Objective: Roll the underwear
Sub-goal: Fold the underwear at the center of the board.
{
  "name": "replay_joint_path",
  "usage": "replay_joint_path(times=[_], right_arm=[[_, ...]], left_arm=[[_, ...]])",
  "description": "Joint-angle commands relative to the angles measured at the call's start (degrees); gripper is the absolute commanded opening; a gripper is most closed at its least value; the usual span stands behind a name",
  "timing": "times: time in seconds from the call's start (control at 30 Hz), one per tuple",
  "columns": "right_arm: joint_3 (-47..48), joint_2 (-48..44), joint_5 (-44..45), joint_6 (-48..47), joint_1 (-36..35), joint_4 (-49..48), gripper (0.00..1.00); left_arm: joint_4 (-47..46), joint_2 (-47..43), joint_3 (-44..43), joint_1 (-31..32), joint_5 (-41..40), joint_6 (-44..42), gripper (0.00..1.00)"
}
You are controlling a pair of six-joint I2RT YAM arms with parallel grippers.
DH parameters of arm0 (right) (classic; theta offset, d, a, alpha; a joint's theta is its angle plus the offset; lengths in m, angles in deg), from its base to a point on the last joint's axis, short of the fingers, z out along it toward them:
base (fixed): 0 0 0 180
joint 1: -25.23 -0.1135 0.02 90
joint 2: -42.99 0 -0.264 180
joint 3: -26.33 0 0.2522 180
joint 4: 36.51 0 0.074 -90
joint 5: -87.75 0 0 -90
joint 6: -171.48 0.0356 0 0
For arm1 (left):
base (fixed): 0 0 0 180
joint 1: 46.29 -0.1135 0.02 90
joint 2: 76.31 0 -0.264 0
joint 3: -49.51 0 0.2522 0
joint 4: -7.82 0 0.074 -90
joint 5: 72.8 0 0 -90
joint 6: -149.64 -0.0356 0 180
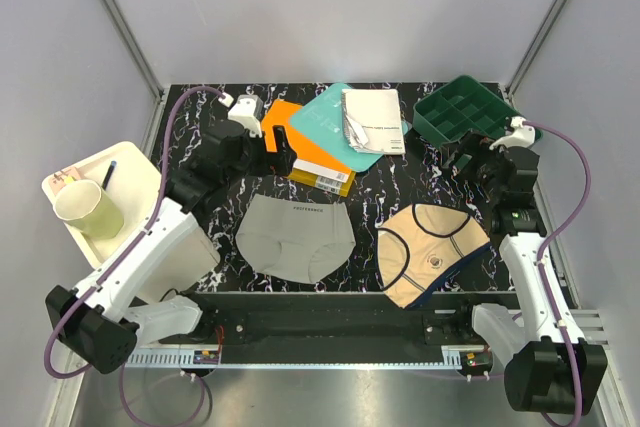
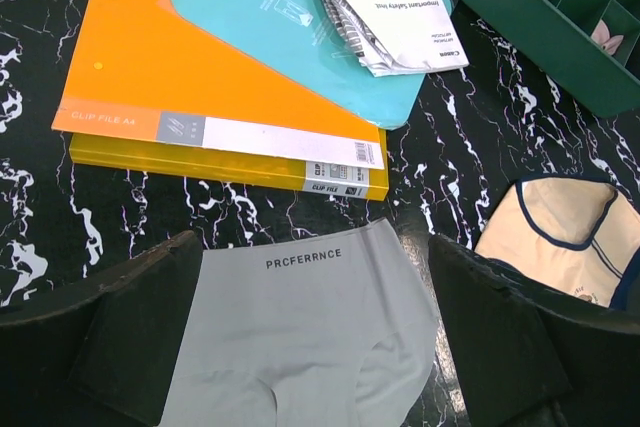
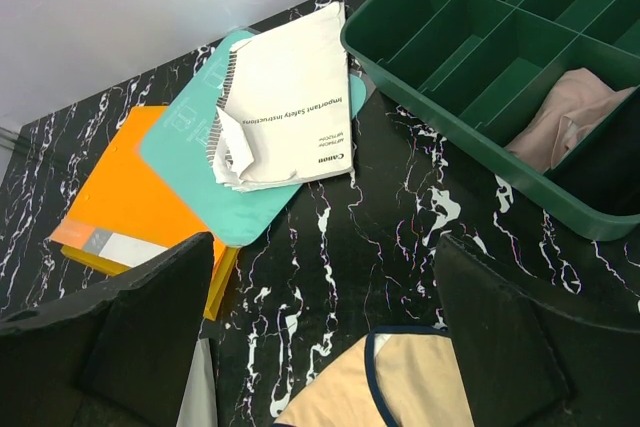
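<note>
Grey briefs flat, beige briefs at near edge, left hand and right hand spread

2 briefs | 2 folders | 1 booklet | 2 trays | 1 cup

The grey briefs lie flat and unrolled before me, waistband lettering up, toward my left. The beige briefs, navy-edged, lie skewed to my right, apart from them, seemingly slightly rumpled.
</note>
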Motion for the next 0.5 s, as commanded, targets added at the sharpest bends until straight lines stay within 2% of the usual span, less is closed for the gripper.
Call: replay_joint_path(times=[0.0,0.2,0.33,0.47], right_arm=[[1.73,0.02,-0.32,-0.82,0.03,-0.33,0.98],[1.99,-0.06,-1.28,-0.3,0.03,-0.07,0.98],[2.87,0.2,-4.87,0.4,0.03,0.2,0.98],[3.83,2.57,-11.56,2.77,-0.23,0.02,0.91]], left_arm=[[-0.67,-0.11,-3.1,-0.09,-0.98,-1.0,0.99],[-0.94,-0.37,-3.01,-0.09,-0.1,-0.74,0.99],[-1.9,-0.46,-2.39,-0.09,0.52,-2.05,0.99],[-2.87,0.42,-2.04,0.52,-0.79,-3.46,0.99]])
